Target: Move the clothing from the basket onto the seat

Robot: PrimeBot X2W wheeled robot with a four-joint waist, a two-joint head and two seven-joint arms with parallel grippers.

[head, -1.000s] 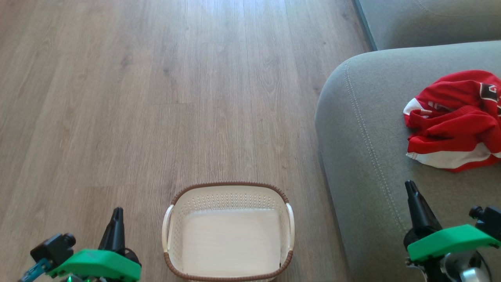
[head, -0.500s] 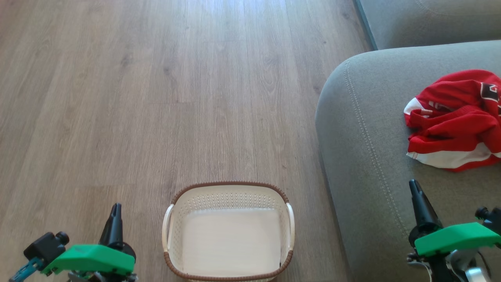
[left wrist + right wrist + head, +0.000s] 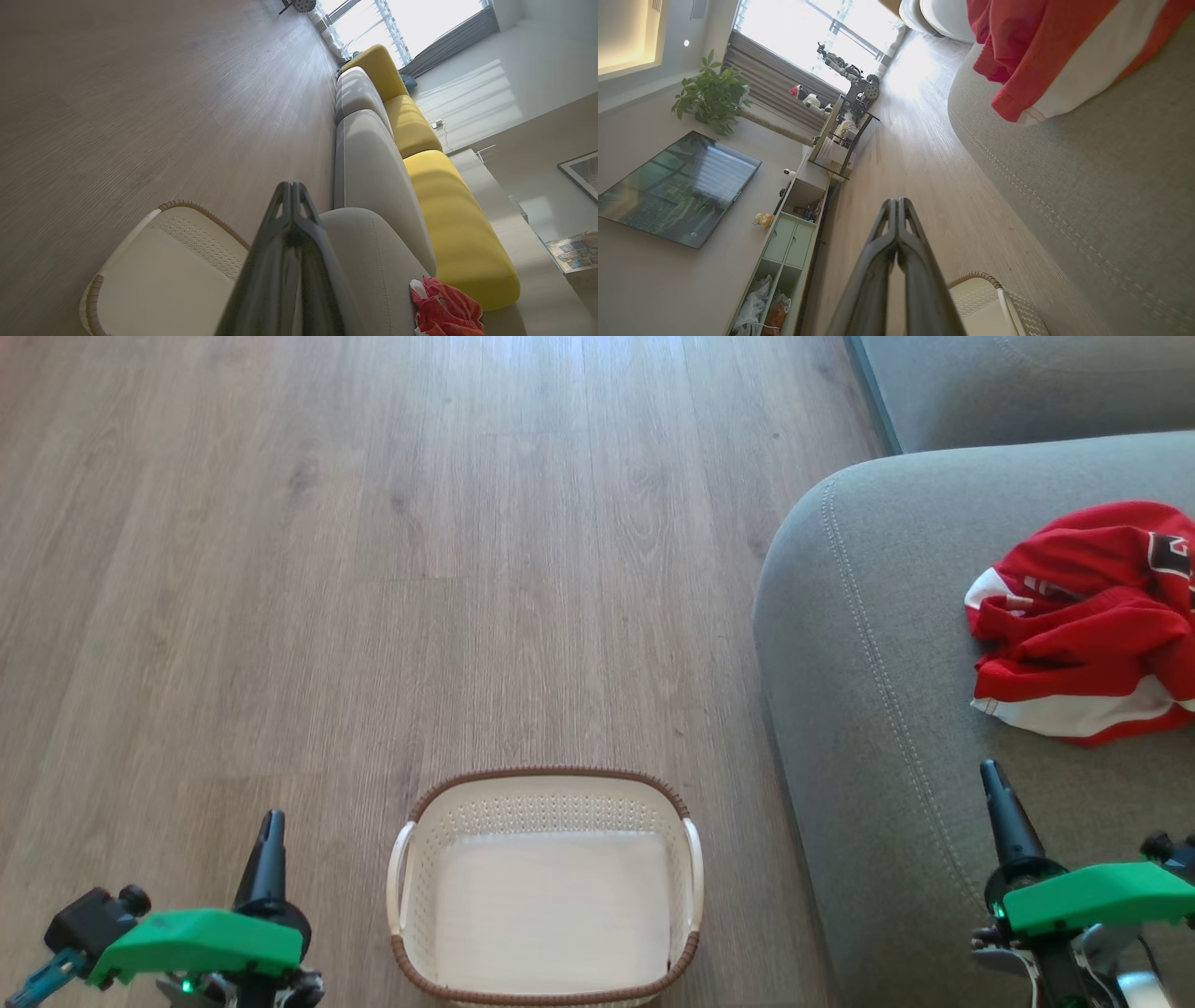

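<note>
Wood-grain floor (image 3: pixel 373 569) spans the left and centre of the head view. At lower left, the left gripper (image 3: pixel 271 819) hangs over the floor, jaws clenched on themselves, the two dark fingers pressed together into a single point. Just right of it, the basket (image 3: pixel 546 773) stands upright on the floor, brown rim uppermost and cream bottom showing. Near the basket but not touching it rises the rounded grey-green seat (image 3: pixel 868 709), with a pale stitch line following its edge. At lower right, the right gripper (image 3: pixel 991 770) sits above the seat's front part, jaws likewise clenched together. Farthest right, the clothing (image 3: pixel 1083 625) lies crumpled on the seat, red with white bands, well apart from the basket and untouched by either gripper. Left wrist view: yellow cushions (image 3: pixel 420 130) run along the sofa behind the seat.
</note>
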